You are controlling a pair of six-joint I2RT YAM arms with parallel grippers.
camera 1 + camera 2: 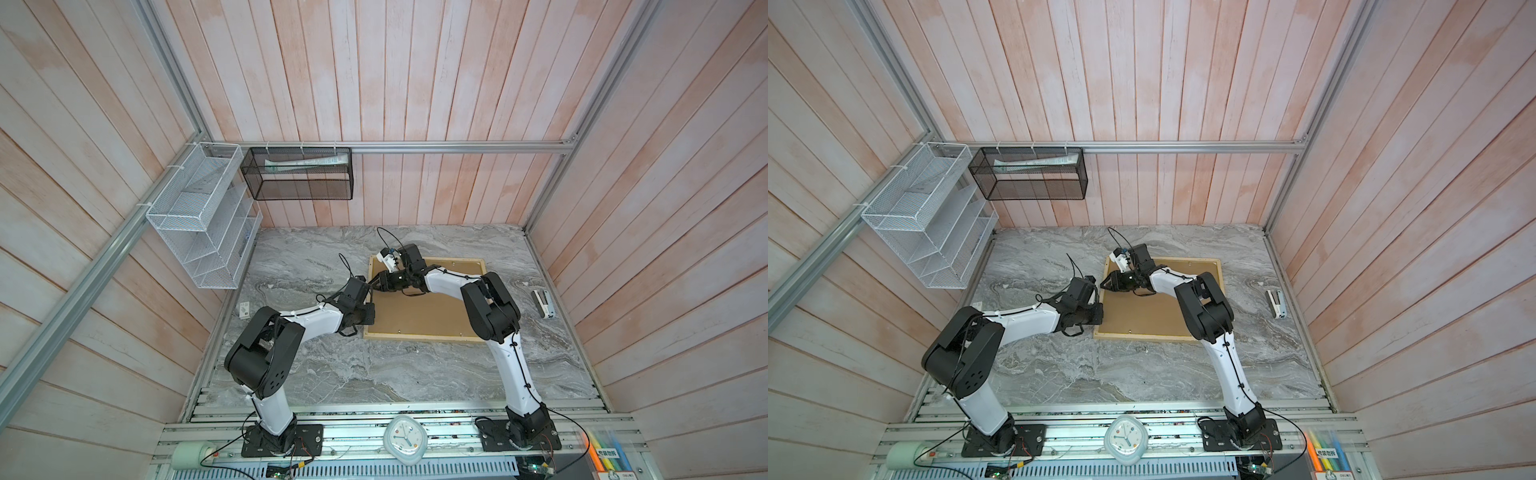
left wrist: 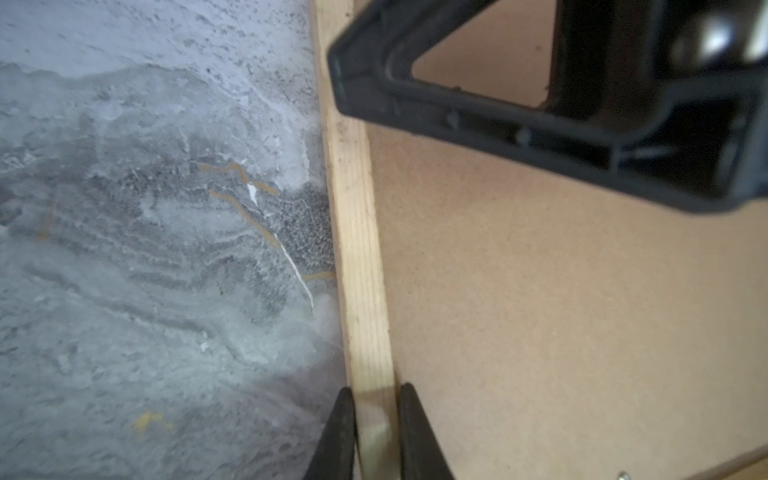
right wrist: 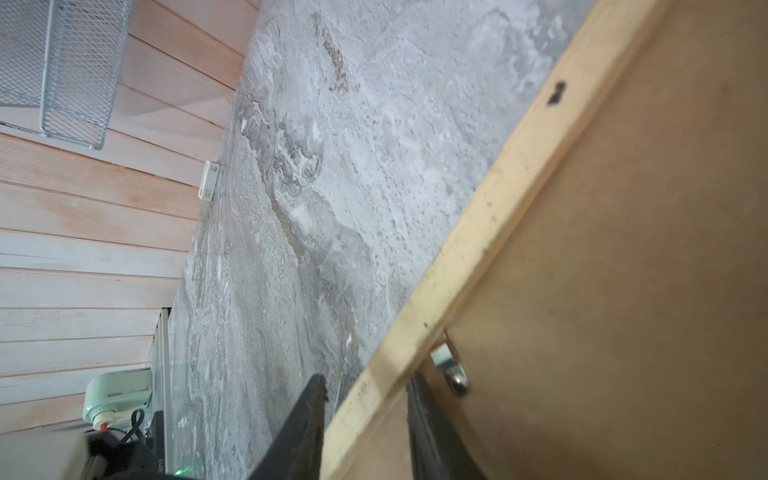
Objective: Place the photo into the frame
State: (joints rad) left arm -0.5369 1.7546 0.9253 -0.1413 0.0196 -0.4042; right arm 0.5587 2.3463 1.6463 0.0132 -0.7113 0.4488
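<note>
Now my left gripper (image 2: 374, 388) narrowly pinches the left side of the frame (image 2: 353, 208); right gripper (image 3: 366, 377) straddles it just beyond, and I can't tell its grip.

the frame (image 1: 419, 337) is showing pale natural wood with a fine grain, and the backing board (image 1: 415, 311) inside it is showing a plain flat brown. the table (image 1: 374, 374) is showing grey marbling with white veins and a few tan streaks. the plank walls (image 1: 395, 83) are showing washed pink and white. at upper left a wire basket (image 1: 195, 216) is showing white and a mesh basket (image 1: 297, 174) black. the arms (image 1: 511, 365) are showing white shells with black joints. the left hand (image 2: 372, 395) and right hand (image 3: 368, 380) are showing black. at bottom centre the clock (image 1: 404, 441) is showing white with small coloured dots.
</note>
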